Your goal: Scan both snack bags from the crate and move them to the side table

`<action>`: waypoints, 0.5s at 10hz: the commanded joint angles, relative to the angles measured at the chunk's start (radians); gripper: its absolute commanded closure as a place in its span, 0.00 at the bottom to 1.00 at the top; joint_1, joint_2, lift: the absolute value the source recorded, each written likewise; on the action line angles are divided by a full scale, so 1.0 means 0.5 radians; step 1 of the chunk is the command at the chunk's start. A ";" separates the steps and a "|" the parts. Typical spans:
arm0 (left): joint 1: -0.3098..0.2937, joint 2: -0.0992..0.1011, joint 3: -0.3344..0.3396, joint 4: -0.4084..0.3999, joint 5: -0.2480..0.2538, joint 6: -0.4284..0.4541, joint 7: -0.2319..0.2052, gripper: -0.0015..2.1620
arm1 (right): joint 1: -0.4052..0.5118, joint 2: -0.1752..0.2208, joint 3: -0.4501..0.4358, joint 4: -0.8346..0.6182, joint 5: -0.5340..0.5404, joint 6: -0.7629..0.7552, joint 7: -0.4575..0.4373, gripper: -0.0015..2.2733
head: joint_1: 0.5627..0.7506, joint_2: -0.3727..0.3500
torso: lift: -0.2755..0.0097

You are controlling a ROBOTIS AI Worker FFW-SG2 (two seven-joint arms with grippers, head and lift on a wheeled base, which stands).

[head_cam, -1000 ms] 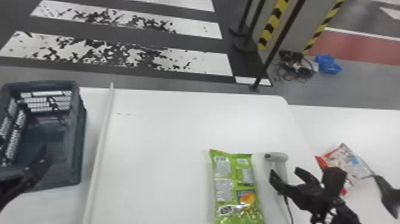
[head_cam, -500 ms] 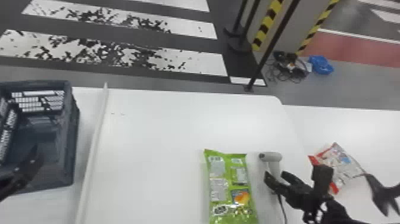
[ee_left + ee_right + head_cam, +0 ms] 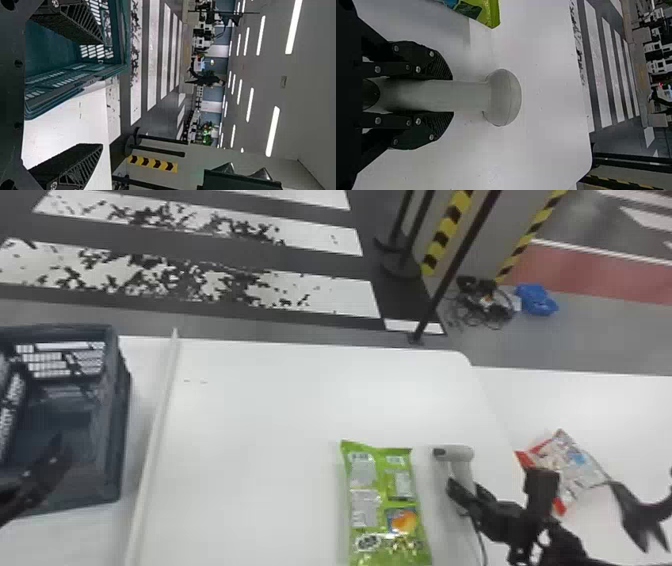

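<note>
In the head view, my right gripper (image 3: 466,493) is at the handle of the grey scanner (image 3: 462,467). The right wrist view shows this gripper (image 3: 453,96) shut on the scanner (image 3: 502,97), one finger on each side of its handle. The green snack bag (image 3: 385,510) lies flat just left of it. On the side table (image 3: 600,405) to the right lies the red and white snack bag (image 3: 570,465). My left gripper (image 3: 57,455) is over the dark crate (image 3: 117,415); in the left wrist view this gripper (image 3: 103,94) stands open beside the crate wall (image 3: 119,43).
A raised white strip (image 3: 159,425) runs between the crate and the main table surface (image 3: 280,405). A cable (image 3: 481,535) trails from the scanner toward the near edge. At the far right is a black forked object (image 3: 642,515). Posts (image 3: 400,265) stand beyond the table.
My right gripper's fingers have drawn together around the scanner handle. The head view has turned slightly right, so the crate, bags and table appear farther left.
</note>
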 commanded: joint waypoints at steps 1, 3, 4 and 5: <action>0.000 0.006 0.000 0.000 0.000 0.000 0.000 0.03 | 0.087 0.034 0.006 -0.155 0.044 -0.001 -0.103 0.99 | 0.70 0.15 | 0.86; -0.013 0.012 -0.012 0.015 0.000 0.000 0.003 0.03 | 0.296 0.114 0.003 -0.545 0.011 0.073 -0.265 0.99 | 0.70 0.14 | 0.86; -0.019 0.012 -0.022 0.015 -0.003 0.000 0.003 0.03 | 0.388 0.147 -0.006 -0.747 -0.032 0.159 -0.271 0.99 | 0.70 0.14 | 0.86; -0.025 0.012 -0.028 0.018 -0.003 0.000 0.006 0.03 | 0.474 0.160 -0.009 -0.919 -0.078 0.251 -0.278 0.99 | 0.70 0.16 | 0.86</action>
